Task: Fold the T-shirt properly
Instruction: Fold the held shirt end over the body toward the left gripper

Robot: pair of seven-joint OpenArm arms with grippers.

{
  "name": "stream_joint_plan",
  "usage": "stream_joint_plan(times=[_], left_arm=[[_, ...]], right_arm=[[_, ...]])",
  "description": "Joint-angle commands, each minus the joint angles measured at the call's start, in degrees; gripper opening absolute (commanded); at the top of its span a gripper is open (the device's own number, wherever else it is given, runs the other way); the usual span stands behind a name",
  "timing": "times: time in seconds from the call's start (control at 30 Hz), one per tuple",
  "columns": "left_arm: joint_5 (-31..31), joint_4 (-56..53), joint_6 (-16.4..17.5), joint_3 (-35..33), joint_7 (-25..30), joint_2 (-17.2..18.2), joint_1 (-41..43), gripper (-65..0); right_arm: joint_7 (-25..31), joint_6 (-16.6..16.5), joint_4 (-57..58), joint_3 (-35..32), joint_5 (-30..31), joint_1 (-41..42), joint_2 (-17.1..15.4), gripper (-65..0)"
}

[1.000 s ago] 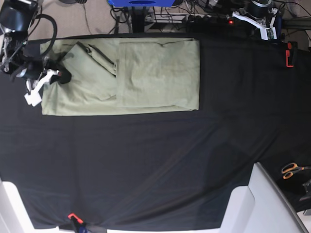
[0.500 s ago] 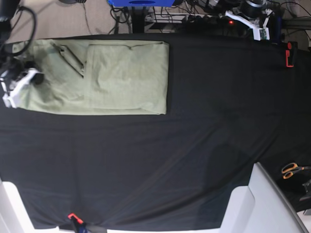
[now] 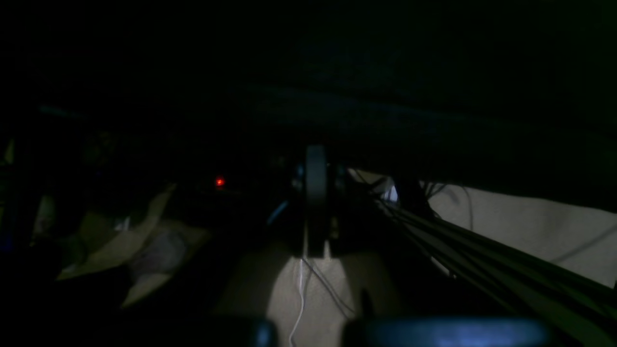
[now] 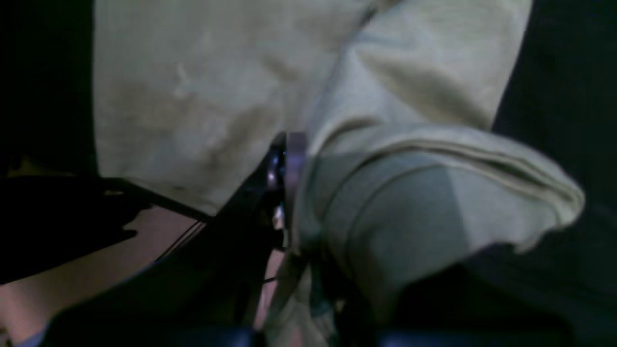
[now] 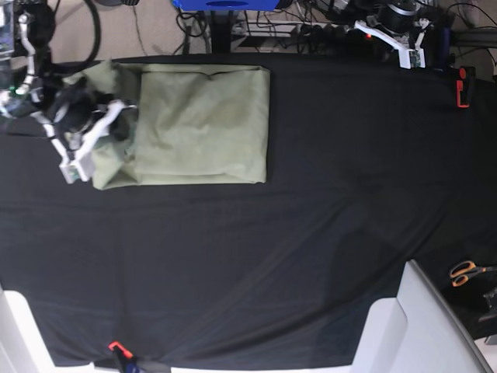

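Now T-shirt (image 5: 198, 124) lies folded on black cloth (image 5: 311, 233), toward its far left corner. Right gripper (image 5: 105, 128) pinches T-shirt's left end, bunched and lifted. Left gripper (image 5: 404, 43) pressed together, holding nothing, beyond cloth's far edge, well apart from T-shirt.

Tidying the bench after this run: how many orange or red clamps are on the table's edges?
2: one red clamp on the far right edge, one orange clamp on the near edge. More may sit hidden.
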State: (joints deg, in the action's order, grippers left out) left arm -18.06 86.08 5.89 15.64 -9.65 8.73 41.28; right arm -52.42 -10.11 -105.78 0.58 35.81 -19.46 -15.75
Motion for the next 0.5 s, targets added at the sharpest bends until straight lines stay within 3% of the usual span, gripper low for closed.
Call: stream_joint_plan(times=[0.0, 0.13, 0.3, 0.47], left_arm=[[-0.1, 0.6, -0.1, 0.2, 1.0, 0.4, 0.7, -65.0], [-0.1, 0.6, -0.1, 0.2, 1.0, 0.4, 0.7, -65.0], [-0.1, 0.6, -0.1, 0.2, 1.0, 0.4, 0.7, -65.0], [-0.1, 0.5, -0.1, 0.2, 1.0, 0.4, 0.7, -65.0]], right_arm=[[1.0, 0.6, -1.2, -1.4, 0.9, 1.0, -0.6, -64.5], [1.1, 2.4, -1.8, -7.2, 1.0, 2.1, -0.3, -64.5], [0.7, 5.8, -2.3, -9.3, 0.9, 2.7, 3.0, -64.5], [0.8, 6.2, -1.6, -13.7, 0.9, 4.9, 4.3, -64.5]])
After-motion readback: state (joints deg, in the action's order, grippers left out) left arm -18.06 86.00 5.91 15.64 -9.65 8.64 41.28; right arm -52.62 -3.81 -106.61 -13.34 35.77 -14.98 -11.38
